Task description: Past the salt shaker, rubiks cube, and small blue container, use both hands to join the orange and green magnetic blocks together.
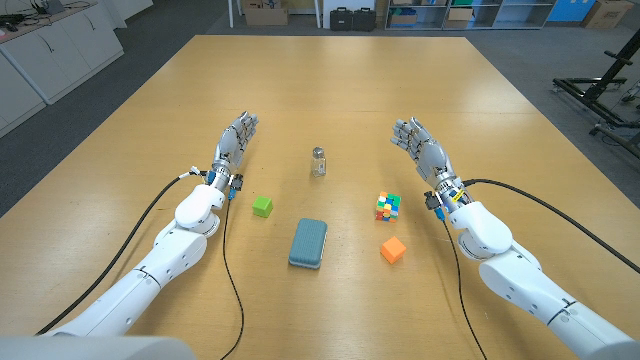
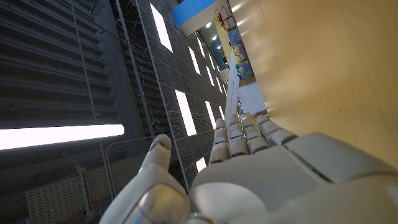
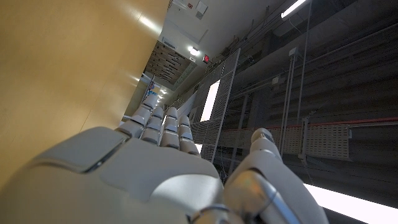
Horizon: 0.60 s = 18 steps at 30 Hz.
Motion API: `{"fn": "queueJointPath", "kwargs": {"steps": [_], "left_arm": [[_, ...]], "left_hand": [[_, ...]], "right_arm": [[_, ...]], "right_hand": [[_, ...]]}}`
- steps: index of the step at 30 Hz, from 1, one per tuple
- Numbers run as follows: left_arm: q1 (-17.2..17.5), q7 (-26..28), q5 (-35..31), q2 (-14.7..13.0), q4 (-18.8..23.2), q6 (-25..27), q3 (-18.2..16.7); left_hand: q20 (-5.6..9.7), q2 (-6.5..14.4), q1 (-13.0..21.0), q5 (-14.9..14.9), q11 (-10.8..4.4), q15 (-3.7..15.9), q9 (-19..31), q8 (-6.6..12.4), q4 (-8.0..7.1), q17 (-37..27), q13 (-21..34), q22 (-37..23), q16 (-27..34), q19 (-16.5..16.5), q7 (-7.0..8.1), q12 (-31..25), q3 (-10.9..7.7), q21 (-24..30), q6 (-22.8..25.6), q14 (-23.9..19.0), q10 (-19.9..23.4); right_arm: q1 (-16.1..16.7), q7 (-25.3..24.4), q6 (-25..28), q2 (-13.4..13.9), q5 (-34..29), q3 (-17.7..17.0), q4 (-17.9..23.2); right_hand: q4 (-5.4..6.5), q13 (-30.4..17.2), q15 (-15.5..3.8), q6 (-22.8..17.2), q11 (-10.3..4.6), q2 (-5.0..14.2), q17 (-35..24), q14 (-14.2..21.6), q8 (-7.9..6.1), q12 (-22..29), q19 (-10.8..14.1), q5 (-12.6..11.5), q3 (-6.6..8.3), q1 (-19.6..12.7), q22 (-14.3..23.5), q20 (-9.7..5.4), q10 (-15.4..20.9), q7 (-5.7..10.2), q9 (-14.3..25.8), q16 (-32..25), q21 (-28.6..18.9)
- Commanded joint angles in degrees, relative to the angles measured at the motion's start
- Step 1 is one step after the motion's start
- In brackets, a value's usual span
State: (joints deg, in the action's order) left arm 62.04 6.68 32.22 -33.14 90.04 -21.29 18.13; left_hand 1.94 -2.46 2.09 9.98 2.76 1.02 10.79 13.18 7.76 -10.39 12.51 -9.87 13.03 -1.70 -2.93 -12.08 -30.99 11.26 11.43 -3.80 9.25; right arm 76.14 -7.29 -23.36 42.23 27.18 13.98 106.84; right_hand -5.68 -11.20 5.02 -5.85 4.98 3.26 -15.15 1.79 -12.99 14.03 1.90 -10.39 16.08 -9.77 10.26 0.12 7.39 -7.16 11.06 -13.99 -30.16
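A: Left hand (image 1: pixel 236 140)?
B: On the table's (image 1: pixel 520 150) left side, fingers extended and lying close together, thumb apart, nothing in it. The left wrist view gives the same (image 2: pixel 261 174).

A: Right hand (image 1: pixel 418 140)?
B: Mirrored on the right side, fingers extended side by side, nothing held. Same in its wrist view (image 3: pixel 155 168).

A: Blocks?
B: Green magnetic block (image 1: pixel 262 206) sits just inboard of the left forearm. Orange magnetic block (image 1: pixel 393 249) sits nearer the robot, beside the right forearm. Well apart, neither touched.

A: What lies between them?
B: Small blue container (image 1: pixel 308 243) lies between the blocks. Rubiks cube (image 1: pixel 388 206) is just beyond the orange block. Salt shaker (image 1: pixel 318 161) stands upright, farthest out, between the hands.
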Motion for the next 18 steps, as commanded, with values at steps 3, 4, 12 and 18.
{"fn": "queueJointPath", "kwargs": {"steps": [3, 4, 12, 18], "left_arm": [[-0.1, 0.0, -0.2, -0.3, -0.2, -0.2, -0.2], [-0.1, -0.4, 0.1, -0.3, -0.2, -0.2, -0.2], [0.2, 0.2, -0.3, -0.2, 0.6, -0.4, -0.2], [0.4, 1.1, -0.9, -0.2, 1.4, -0.2, -0.3]], "left_hand": [[4.25, 0.2, -0.4, -0.1, 0.01, 0.18, 0.1, 0.17, 0.01, -0.1, 0.1, -0.2, 0.2, -0.3, -0.15, -0.3, -0.04, 0.3, 0.6, -0.5, 0.5], [4.25, 0.3, -0.4, -0.1, 0.0, 0.14, 0.1, 0.16, 0.01, -0.1, 0.1, -0.2, 0.2, -0.3, -0.15, -0.3, -0.04, 0.2, 0.6, -0.5, 0.5], [4.22, 0.4, -0.3, 0.0, -0.1, 0.11, 0.2, 0.11, 0.06, -0.1, 0.0, -0.2, 0.1, -0.3, -0.17, -0.2, -0.06, 0.2, 0.6, -0.5, 0.4], [4.17, 0.5, -0.2, 0.0, -0.1, 0.15, 0.2, 0.58, 0.11, -0.1, -0.1, -0.2, 0.0, -0.3, -0.38, -0.2, -0.06, 0.1, 2.1, -0.6, 0.7]], "right_arm": [[6.5, -1.7, -1.0, 1.8, -2.3, -3.2, 5.4], [7.0, -1.9, -1.1, 1.8, -2.6, -3.4, 5.7], [10.0, -2.3, -2.7, 1.3, -3.9, -4.7, 6.8], [12.5, -2.3, -3.6, 1.3, -4.6, -6.2, 7.7]], "right_hand": [[-0.49, -0.1, -0.16, -0.6, 0.07, 0.2, -0.1, 0.5, -0.31, 0.3, 0.7, -0.2, 0.37, -1.0, 0.3, 0.16, 0.5, -0.45, 0.1, -0.3, 0.0], [-0.51, -0.1, -0.15, -0.7, 0.07, 0.23, -0.1, 0.5, -0.33, 0.3, 0.7, -0.2, 0.4, -1.0, 0.3, 0.2, 0.5, -0.46, 0.1, -0.3, 0.0], [-0.78, -0.1, -0.18, -0.9, -0.01, 0.5, -0.1, 0.9, -0.35, 0.4, 1.0, -0.3, 0.61, -1.6, 0.3, 0.21, 0.8, -0.35, 0.1, -0.4, 0.0], [-0.91, -0.1, -0.27, -1.1, 0.06, 0.62, -0.1, 1.0, -0.36, 0.4, 1.2, -0.3, 0.71, -1.8, 0.3, 0.15, 1.0, -0.33, 0.1, -0.5, 0.0]]}}
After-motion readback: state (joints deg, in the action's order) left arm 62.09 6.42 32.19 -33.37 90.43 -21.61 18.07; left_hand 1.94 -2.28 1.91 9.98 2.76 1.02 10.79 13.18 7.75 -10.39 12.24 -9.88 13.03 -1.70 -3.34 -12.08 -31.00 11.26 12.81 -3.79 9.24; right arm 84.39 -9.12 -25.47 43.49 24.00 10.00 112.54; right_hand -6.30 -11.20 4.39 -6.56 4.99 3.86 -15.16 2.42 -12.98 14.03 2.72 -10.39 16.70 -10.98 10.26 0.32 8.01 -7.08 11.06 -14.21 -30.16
